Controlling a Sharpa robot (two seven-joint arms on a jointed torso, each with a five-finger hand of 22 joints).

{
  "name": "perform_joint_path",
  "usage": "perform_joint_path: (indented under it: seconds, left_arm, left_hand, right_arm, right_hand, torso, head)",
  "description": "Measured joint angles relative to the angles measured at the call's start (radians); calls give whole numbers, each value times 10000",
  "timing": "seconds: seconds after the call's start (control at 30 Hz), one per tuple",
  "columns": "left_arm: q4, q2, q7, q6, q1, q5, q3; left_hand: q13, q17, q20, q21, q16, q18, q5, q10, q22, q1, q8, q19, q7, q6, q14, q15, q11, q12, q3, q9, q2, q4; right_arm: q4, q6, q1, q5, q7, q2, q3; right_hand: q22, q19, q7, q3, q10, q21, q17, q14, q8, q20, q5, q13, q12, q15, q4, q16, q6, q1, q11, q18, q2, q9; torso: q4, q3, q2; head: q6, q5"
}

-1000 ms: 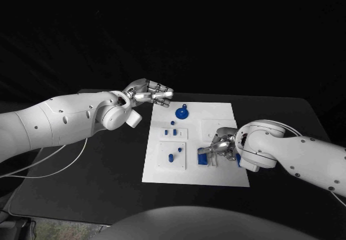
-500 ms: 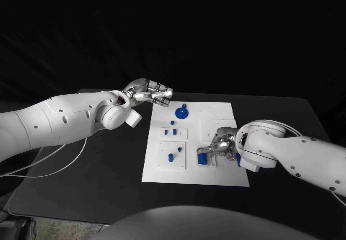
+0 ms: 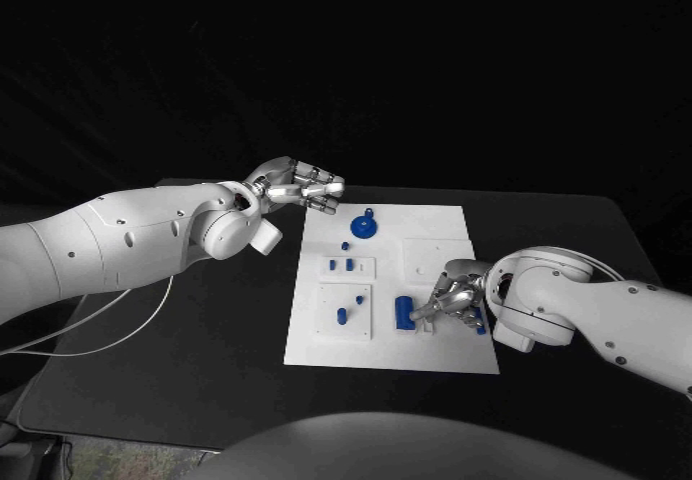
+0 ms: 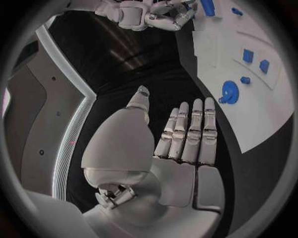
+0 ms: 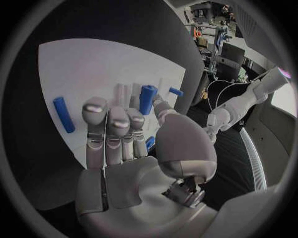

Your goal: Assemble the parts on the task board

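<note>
The white task board (image 3: 325,340) lies mid-table. On it are a blue gear (image 3: 366,227), several small blue pieces (image 3: 342,315) in white insets, and a blue block (image 3: 405,312). My right hand (image 3: 450,298) hovers low over the board's right side, just right of the block. In the right wrist view an upright blue peg (image 5: 147,99) stands just beyond its fingertips; a second peg (image 5: 63,114) lies flat on the board (image 5: 93,64). My left hand (image 3: 300,186) floats off the board's far left corner, holding nothing, with its fingers (image 4: 192,129) partly curled.
The black table (image 3: 173,380) runs wide on both sides of the board. In the left wrist view the gear (image 4: 230,92) and two blue squares (image 4: 248,55) sit on the board (image 4: 260,119), with my right hand (image 4: 164,12) beyond them.
My right hand and forearm have shifted a little to the right, uncovering more of the blue block. The left arm has stayed put.
</note>
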Motion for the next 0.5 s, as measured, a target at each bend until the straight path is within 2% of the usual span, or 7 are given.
perform_joint_path:
  seconds: [0.07,0.1,0.17,0.23,0.33,0.5]
  left_arm:
    - [-12,0,0,0,0,0,0]
    - [-24,1,0,0,0,0,0]
    - [-38,3,0,0,0,0,0]
    - [-49,4,0,0,0,0,0]
    - [-64,6,-1,0,0,0,0]
    - [-80,7,-3,0,0,0,0]
  left_hand:
    - [0,0,0,0,0,0,0,0,0,0,0,0,0,0,0,0,0,0,0,0,0,0]
    - [0,0,0,0,0,0,0,0,0,0,0,0,0,0,0,0,0,0,0,0,0,0]
    - [0,0,0,0,0,0,0,0,0,0,0,0,0,0,0,0,0,0,0,0,0,0]
    - [0,0,0,0,0,0,0,0,0,0,0,0,0,0,0,0,0,0,0,0,0,0]
    - [0,0,0,0,0,1,0,0,0,0,0,0,0,0,0,0,0,0,-2,0,0,-55]
    - [0,0,0,0,0,0,0,0,0,0,0,0,0,0,0,0,0,0,-2,0,0,-55]
  right_arm:
    - [78,17,-33,30,88,-54,0]
    - [121,35,-53,49,138,-80,0]
    - [171,71,-82,68,198,-100,0]
    - [211,117,-113,76,248,-109,0]
    - [239,169,-160,76,283,-114,0]
    - [246,197,-206,22,280,-90,0]
  right_hand:
    - [0,22,-73,1,36,8,-14,-24,108,-22,174,3,0,-39,-1,0,-73,40,-36,0,-40,1179]
    - [0,35,-107,57,37,38,-28,-7,69,-39,285,2,0,-56,-57,0,-107,41,-43,-102,-41,1949]
    - [11,1,-158,77,34,42,-42,-7,-136,-72,449,3,0,-57,-122,0,-55,40,-108,-111,-40,2773]
    - [16,1,-236,69,34,42,-42,-7,-279,-72,585,2,20,-56,-155,0,23,40,-108,-111,-41,3328]
    - [18,1,-251,100,34,42,-65,-7,-335,-72,685,2,54,-56,-177,0,38,82,-108,-108,-82,3987]
    - [27,1,-290,112,70,42,-67,-7,-335,-72,888,4,115,-56,-164,0,78,93,-144,-100,-94,4209]
  torso:
    - [-1,0,0]
    - [-1,-1,0]
    - [-2,-1,0]
    - [-2,-1,0]
    - [0,0,0]
    - [7,-7,0]
  head:
    - [0,0]
    - [0,0]
    - [0,-11]
    - [-1,-20]
    - [-14,-27]
    - [-31,-34]
